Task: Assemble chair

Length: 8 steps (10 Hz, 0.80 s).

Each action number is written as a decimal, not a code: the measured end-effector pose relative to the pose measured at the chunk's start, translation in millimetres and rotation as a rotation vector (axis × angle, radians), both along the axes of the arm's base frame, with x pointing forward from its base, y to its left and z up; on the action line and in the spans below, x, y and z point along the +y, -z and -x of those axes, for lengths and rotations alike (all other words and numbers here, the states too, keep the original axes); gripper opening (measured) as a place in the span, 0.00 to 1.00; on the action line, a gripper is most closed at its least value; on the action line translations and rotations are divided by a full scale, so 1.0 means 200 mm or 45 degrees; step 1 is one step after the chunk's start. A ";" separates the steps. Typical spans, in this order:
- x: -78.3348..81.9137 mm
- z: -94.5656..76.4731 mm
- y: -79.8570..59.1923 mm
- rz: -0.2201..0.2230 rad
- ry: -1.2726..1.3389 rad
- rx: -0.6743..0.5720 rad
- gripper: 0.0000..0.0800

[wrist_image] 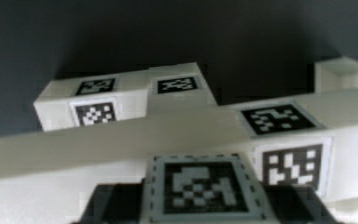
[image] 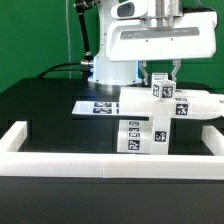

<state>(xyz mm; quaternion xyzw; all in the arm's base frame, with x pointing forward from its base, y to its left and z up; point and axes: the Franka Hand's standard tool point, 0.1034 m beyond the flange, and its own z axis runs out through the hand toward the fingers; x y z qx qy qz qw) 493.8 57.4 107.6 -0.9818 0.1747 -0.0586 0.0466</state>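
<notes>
In the exterior view my gripper (image: pixel 164 80) hangs from the arm at the upper right, shut on a small white tagged chair piece (image: pixel 163 90). That piece sits on top of the partly built chair (image: pixel 150 120), whose white seat slab (image: pixel 190 106) lies across upright tagged leg posts (image: pixel 134 136). In the wrist view the held piece (wrist_image: pixel 197 185) shows its tag between my dark fingers (wrist_image: pixel 119 208). Beyond it lie the white slab (wrist_image: pixel 140 150) and another tagged block (wrist_image: pixel 131 95). The gripper (wrist_image: pixel 197 205) hides the joint under the held piece.
The marker board (image: pixel 98 107) lies flat on the black table, toward the exterior view's left of the chair. A low white border rail (image: pixel 90 165) runs along the front and up both sides. The arm's base (image: pixel 110 65) stands behind.
</notes>
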 end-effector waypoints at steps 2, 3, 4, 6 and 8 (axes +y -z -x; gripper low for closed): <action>0.01 0.00 0.00 -0.017 0.120 0.009 0.36; 0.01 0.00 0.00 -0.039 0.227 0.016 0.36; 0.01 0.00 0.00 -0.052 0.300 0.021 0.36; 0.01 0.00 0.00 -0.051 0.296 0.022 0.36; 0.05 0.00 -0.01 -0.024 0.164 0.009 0.73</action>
